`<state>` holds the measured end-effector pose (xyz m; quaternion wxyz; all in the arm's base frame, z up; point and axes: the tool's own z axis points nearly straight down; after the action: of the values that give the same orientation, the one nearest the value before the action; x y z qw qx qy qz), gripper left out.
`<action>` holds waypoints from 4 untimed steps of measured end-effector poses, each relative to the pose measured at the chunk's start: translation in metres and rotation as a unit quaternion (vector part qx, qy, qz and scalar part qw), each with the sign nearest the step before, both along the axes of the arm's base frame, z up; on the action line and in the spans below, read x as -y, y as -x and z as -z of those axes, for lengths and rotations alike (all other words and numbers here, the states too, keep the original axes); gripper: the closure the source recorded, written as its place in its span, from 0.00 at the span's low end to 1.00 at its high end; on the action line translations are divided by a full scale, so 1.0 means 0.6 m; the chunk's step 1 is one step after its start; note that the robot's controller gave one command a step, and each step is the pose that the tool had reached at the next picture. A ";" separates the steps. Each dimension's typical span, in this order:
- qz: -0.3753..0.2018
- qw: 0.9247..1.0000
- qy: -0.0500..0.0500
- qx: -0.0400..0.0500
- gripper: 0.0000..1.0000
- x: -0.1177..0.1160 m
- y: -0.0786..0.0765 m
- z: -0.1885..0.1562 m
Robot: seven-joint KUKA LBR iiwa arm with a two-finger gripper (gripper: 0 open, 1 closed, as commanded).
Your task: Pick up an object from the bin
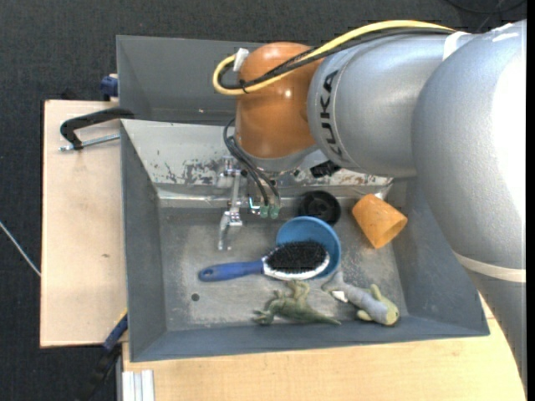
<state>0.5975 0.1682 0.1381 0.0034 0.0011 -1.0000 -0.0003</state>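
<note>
**Gripper low over bare bin floor, brush handle nearest**

Gripper hangs under the orange wrist cover, left of centre in the frame, above an empty patch of the grey bin close to the back wall. Can't tell from where I stand whether it is wide or narrow; the metal parts overlap. Can't make out any thing in it.

Nearest thing is the blue-handled brush, lying flat on the floor just below the gripper in the frame. Long axis runs left to right, with a slight rise to the right. The handle end points lower left. The black bristle head sits to the right, against or on the rim of the blue bowl; can't tell which.

Key relation, my read: the handle lies toward the bottom of the frame from the gripper, apart from it. A grasp there would want the jaws closing across the handle, so top to bottom in the frame.

Others, all further right:
- black round thing, right of the gripper
- orange cup, on its side
- green toy lizard and pale toy figure, along the front wall

Pick not yet made, as I judge it.
</note>
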 end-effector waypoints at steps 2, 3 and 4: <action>-0.003 1.000 -0.001 0.007 0.00 0.150 0.081 0.061; 0.034 0.999 0.000 0.004 0.00 0.168 0.100 0.050; 0.090 0.996 0.000 0.003 0.00 0.152 0.076 0.108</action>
<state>0.5521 0.0772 0.0731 0.0002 -0.0889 -0.9960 -0.0011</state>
